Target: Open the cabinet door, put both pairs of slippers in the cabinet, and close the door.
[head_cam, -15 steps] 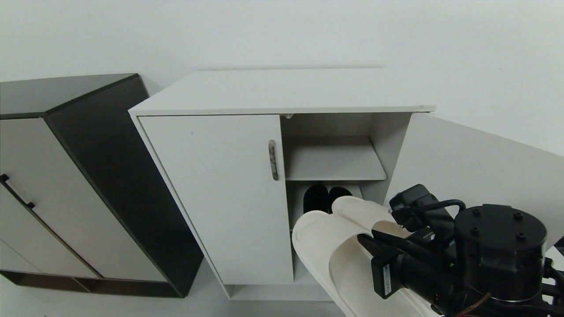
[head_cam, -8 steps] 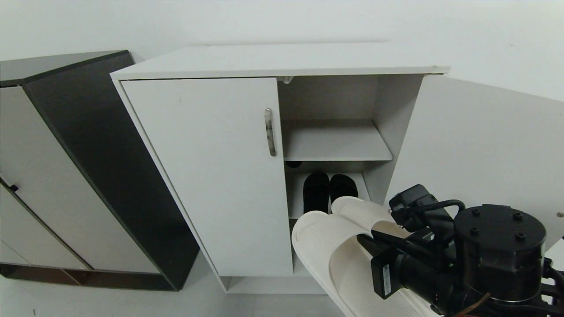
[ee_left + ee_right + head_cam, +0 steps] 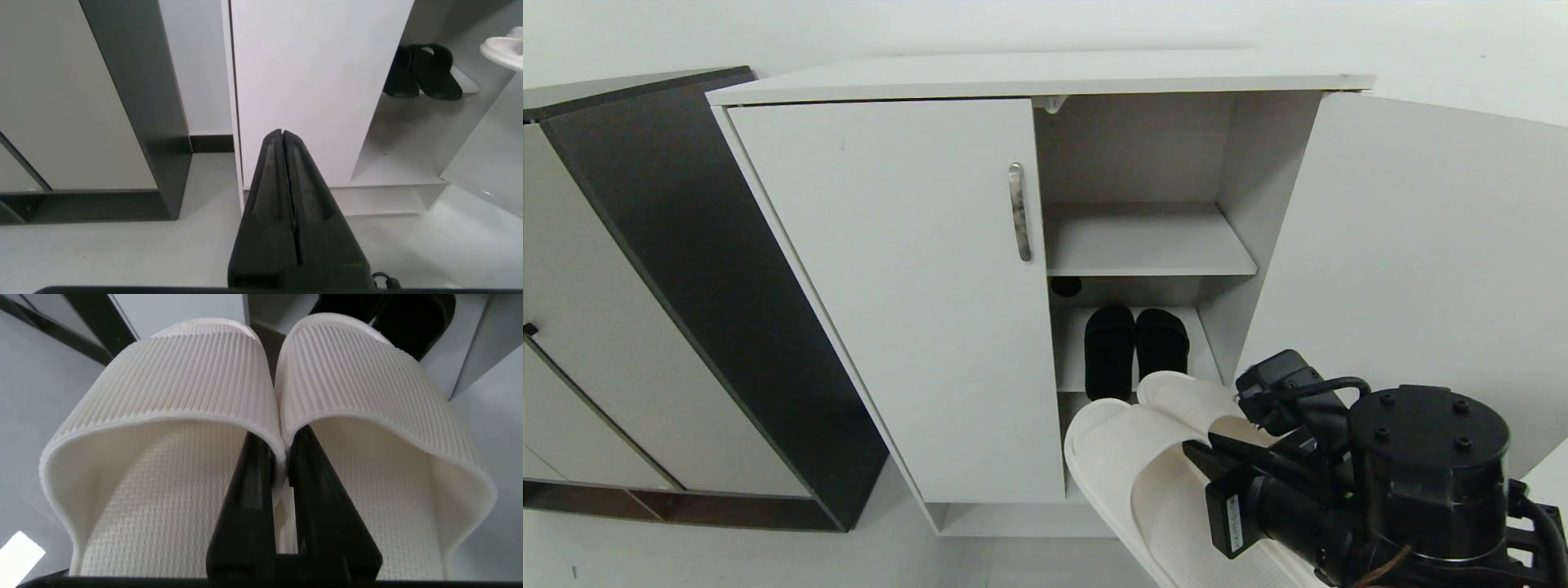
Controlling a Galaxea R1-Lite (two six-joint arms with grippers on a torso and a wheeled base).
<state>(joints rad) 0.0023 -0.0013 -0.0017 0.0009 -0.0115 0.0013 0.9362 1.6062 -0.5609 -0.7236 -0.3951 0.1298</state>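
white slippers [image 3: 1131,457] held before the open cabinet [image 3: 915,286]
right gripper [image 3: 282,447] clamped on them; black slippers [image 3: 1135,347] inside the cabinet; left gripper [image 3: 282,135] pressed together.

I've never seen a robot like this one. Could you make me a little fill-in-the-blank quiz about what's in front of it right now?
1. The white slippers are carried by the robot's ____ arm.
2. The black slippers lie on a shelf ____ the white cabinet.
3. The cabinet door with the metal handle is ____.
4. The left gripper has its jaws ____, with nothing between them.

Missing words: right; inside; closed; shut.
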